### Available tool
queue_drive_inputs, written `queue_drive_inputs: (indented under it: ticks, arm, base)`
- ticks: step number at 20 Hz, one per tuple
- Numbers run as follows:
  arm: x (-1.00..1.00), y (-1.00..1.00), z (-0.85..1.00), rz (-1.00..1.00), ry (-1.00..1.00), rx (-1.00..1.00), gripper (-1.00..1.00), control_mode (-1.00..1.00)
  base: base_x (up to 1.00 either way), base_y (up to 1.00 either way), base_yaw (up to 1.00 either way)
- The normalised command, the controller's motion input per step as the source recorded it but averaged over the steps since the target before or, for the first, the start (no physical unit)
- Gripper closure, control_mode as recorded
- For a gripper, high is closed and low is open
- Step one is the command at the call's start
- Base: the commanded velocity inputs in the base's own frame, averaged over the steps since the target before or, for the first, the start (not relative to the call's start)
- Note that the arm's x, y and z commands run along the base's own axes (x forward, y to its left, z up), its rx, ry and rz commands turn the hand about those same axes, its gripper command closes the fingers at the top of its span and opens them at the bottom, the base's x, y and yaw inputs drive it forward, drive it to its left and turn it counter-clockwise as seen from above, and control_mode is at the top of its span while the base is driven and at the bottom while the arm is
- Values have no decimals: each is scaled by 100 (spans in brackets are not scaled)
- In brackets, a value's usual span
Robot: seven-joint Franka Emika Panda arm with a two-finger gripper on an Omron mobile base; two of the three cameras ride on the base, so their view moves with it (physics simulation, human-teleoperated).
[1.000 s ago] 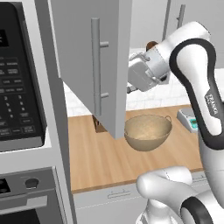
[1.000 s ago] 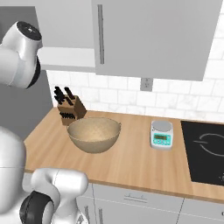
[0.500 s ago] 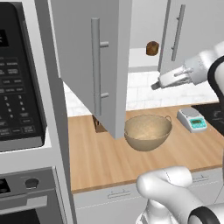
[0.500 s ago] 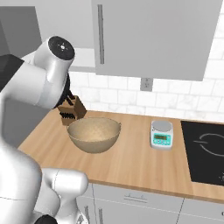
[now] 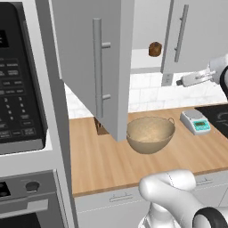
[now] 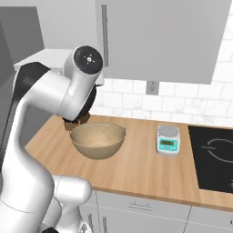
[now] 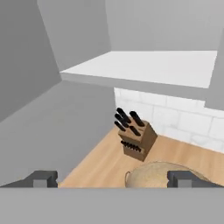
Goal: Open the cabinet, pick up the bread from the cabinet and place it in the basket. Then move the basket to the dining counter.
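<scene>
The cabinet (image 5: pixel 98 67) has its left door swung wide open; the right door (image 6: pixel 159 36) is shut. On the white shelf inside rests the bread (image 5: pixel 155 49), a small dark brown lump. Below it, the tan woven basket (image 5: pixel 150 133) stands on the wooden worktop, seen too as the basket (image 6: pixel 98 139) and the basket (image 7: pixel 162 175). My gripper (image 5: pixel 183 82) hangs open and holds nothing, right of the bread and lower, in front of the shut door. In the hand view the knife block and the basket's rim show below the shelf. The dining counter is out of view.
A knife block (image 7: pixel 133 135) stands against the tiled wall behind the basket. A small scale (image 5: pixel 195 121) sits right of the basket, and beyond it lies a black cooktop (image 6: pixel 214 157). A microwave (image 5: pixel 22 89) and an oven fill the left side.
The arm has swung right, away from the open door's edge to in front of the shut right door. The jaws stayed open. The door, bread and basket have not moved.
</scene>
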Motion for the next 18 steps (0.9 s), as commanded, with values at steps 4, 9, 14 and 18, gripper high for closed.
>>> queue_drive_inputs:
  ticks: [4, 9, 14, 18]
  arm:
    - [46, -12, 2, -27, 0, 0, -100, -100]
    - [10, -3, 19, -48, 5, 2, -100, -100]
    - [2, -36, 41, -38, 6, 7, -100, -100]
    - [0, -70, 45, -7, 0, 11, -100, -100]
  base:
    - [0, 0, 0]
    - [0, 0, 0]
    - [0, 0, 0]
    - [0, 0, 0]
